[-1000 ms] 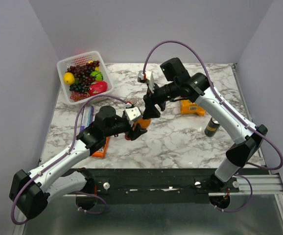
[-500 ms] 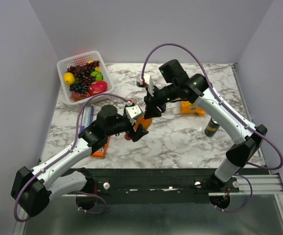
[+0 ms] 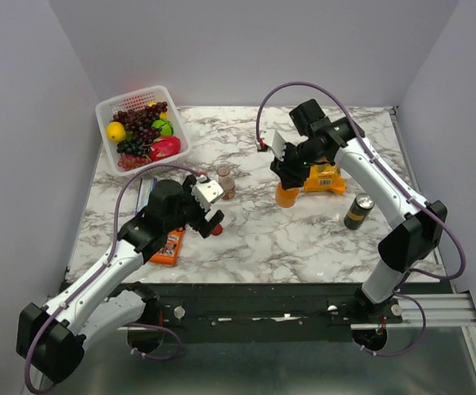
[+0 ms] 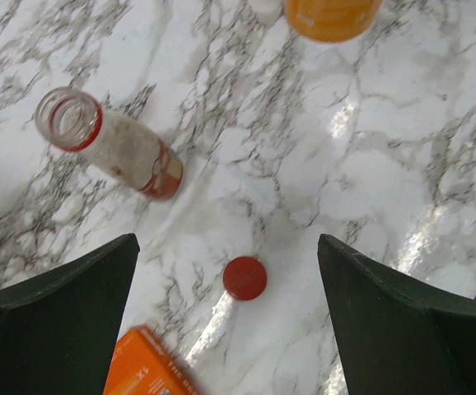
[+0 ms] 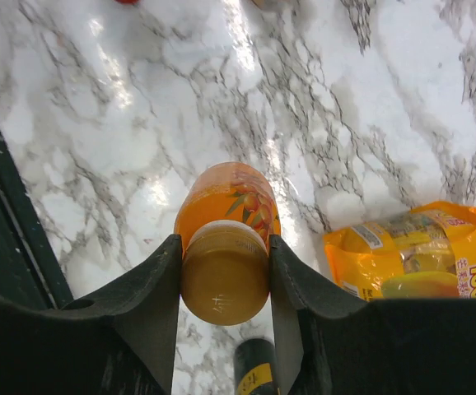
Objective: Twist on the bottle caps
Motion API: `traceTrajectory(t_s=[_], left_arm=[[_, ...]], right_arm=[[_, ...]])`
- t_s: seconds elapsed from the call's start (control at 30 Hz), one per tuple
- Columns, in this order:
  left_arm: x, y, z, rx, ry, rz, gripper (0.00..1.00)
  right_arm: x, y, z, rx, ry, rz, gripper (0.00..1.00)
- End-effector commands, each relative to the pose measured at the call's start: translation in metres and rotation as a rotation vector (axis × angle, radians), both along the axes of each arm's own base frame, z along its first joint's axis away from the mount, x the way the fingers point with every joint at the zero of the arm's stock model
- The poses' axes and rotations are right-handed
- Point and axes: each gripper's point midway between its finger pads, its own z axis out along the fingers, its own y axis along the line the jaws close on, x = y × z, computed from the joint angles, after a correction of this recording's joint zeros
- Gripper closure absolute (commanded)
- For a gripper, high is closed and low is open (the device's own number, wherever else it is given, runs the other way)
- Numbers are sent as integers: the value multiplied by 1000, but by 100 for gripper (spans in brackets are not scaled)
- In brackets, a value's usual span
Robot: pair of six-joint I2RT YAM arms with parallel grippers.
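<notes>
Marble tabletop: red cap lies beneath the spread left claw.

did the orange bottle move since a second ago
Yes. The orange bottle has shifted right, away from the left gripper, and now hangs in the air near the yellow snack bag, in the right gripper.

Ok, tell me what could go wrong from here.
1. The clear bottle stands uncapped and unheld beside the open left gripper; a nudge could tip it and spill.
2. The red cap lies flat on the table, so a pinch may slip off it.
3. The right gripper clamps the orange cap; if it is not fully threaded, moving it could drop the orange bottle.
</notes>
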Motion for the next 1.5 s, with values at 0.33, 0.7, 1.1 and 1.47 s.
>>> traceTrajectory(t_s=[0.33, 0.7, 1.1, 1.47], left_arm=[[8, 61, -4, -25, 130, 171, 1], [21, 92, 1, -76, 138, 285, 1], [16, 97, -4, -121, 164, 295, 1], [18, 102, 1, -189, 166, 335, 1]], right_arm=[[83, -13, -68, -50, -1, -55, 85], [89, -20, -90, -37, 10, -66, 78], [91, -25, -90, -55, -13, -77, 48], [80, 62, -1, 198, -94, 44, 28]])
